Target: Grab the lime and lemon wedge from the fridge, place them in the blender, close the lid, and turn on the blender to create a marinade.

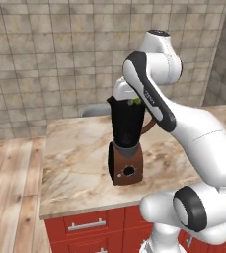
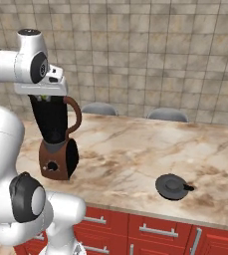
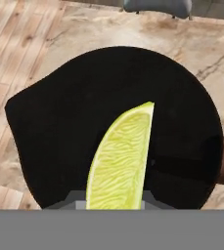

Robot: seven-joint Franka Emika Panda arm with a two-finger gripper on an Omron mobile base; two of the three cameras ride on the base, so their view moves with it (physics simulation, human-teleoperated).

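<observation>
**Lemon wedge held over the open blender jug**

The blender [image 1: 126,148] stands upright on a marble-patterned countertop [image 1: 80,163] in beige and brown. Its brown base, with a round dark knob on the front, rests flat on the stone; the tall black jug rises from it, and the curved brown handle faces the right side of the counter in the right base view. The jug has no cap on it.

The gripper [image 3: 114,202] is directly above the jug's mouth. In the hand view the claw pinches the lemon wedge [image 3: 119,158] at its broad end, and the wedge's pointed tip extends out over the dark opening. A small yellow-green spot at the jug's rim in the left base view marks the same wedge [image 1: 134,102].

The lid [image 2: 171,186] lies flat on the countertop, well apart from the blender, towards the right front part of the counter in the right base view. It is dark grey, round, with a small knob at the centre.

The counter sits on red cabinets [image 2: 155,231] fitted with silver bar handles. Behind the counter, the rounded backs of two grey chairs [image 2: 168,114] show above its far edge. The back wall [image 2: 150,55] is covered with beige-grey square tiles. To the left of the counter, the floor [image 1: 11,192] is light wooden planking.
</observation>
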